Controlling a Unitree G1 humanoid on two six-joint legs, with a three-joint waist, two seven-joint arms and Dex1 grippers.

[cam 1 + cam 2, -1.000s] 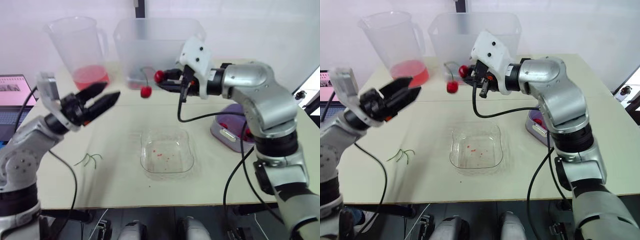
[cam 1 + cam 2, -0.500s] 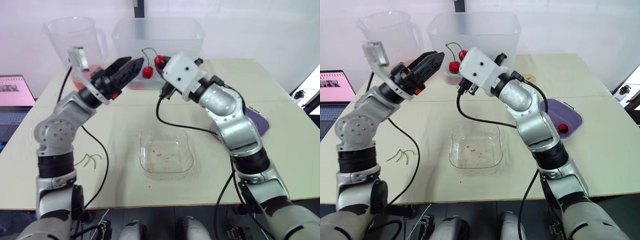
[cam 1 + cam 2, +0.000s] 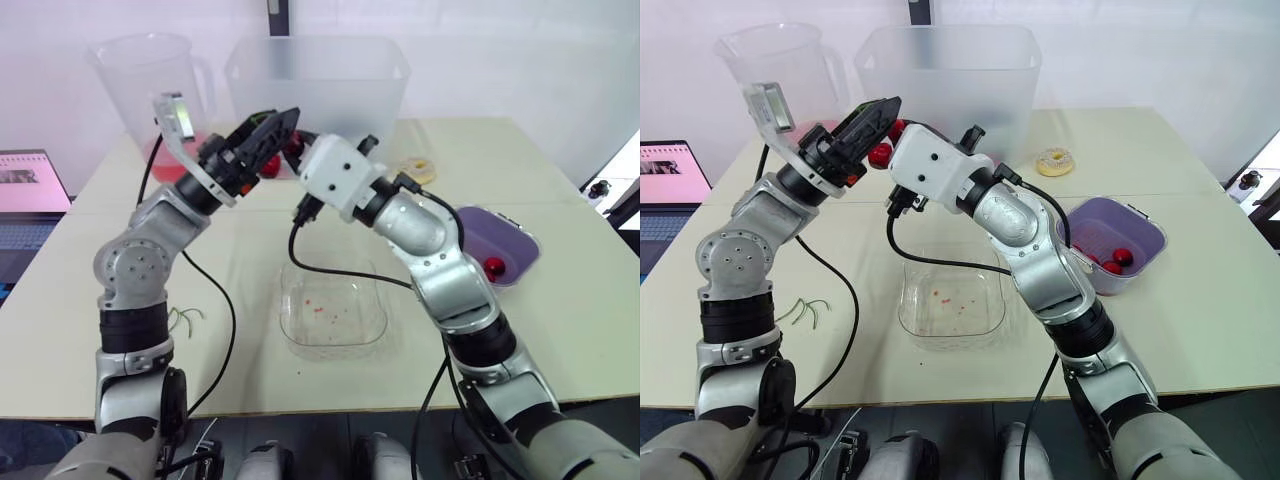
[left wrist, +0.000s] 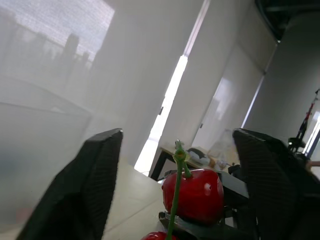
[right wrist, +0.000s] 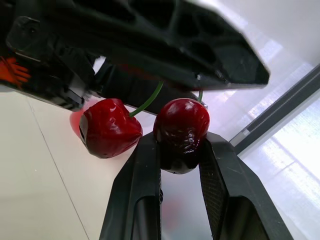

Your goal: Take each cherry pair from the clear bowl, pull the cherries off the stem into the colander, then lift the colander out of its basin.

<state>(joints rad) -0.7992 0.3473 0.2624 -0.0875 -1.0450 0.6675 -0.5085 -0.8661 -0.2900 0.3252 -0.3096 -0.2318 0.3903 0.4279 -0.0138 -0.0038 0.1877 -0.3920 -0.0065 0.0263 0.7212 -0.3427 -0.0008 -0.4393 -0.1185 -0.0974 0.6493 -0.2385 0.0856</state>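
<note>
Your right pincer (image 5: pixel 181 145) is clamped on one glossy dark-red cherry (image 5: pixel 181 125). Its twin red cherry (image 5: pixel 107 127) hangs free just beside it, joined by the thin green stem (image 5: pixel 147 100). Your left pincer (image 4: pixel 178 132) gapes wide, one finger on either side of the pair, and the stem runs roughly along those fingers. The left is the nearer arm for the free cherry.

Count:
- two cherries held aloft
- about three in the purple plastic colander (image 3: pixel 1140 225), well apart on the right
- none in the square clear bowl (image 3: pixel 910 290)
</note>
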